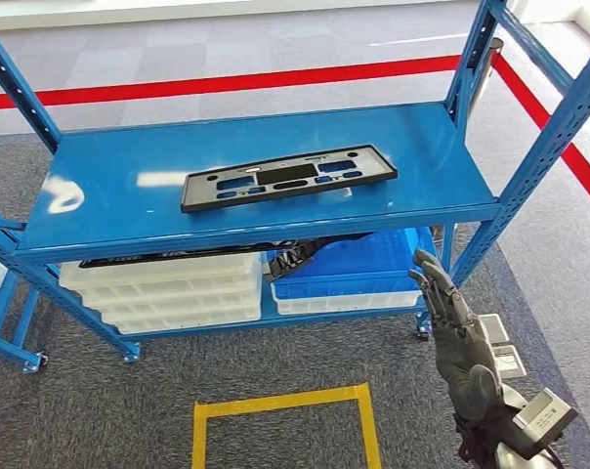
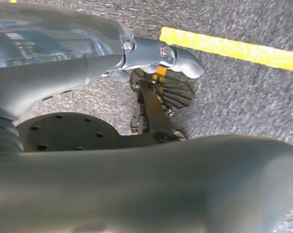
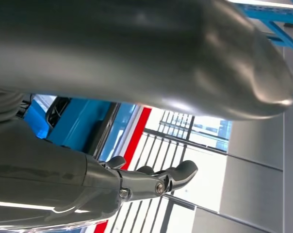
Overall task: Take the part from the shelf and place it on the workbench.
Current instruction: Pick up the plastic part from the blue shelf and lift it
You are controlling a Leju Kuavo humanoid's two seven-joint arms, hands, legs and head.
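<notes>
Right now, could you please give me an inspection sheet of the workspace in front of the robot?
Surface: blue shelf, top level glossy, bare around the part.
Job's things: flat black part lies alone on the top level, untouched; no workbench seen.
Clutter: white trays and a blue bin on the lower level.
Hands: right hand raised beside the shelf's right end, fingers apart, holding nothing; left hand hangs over the floor, holding nothing.
Cables: nothing seen.
Surroundings: grey carpet, yellow floor square, red floor line.
</notes>
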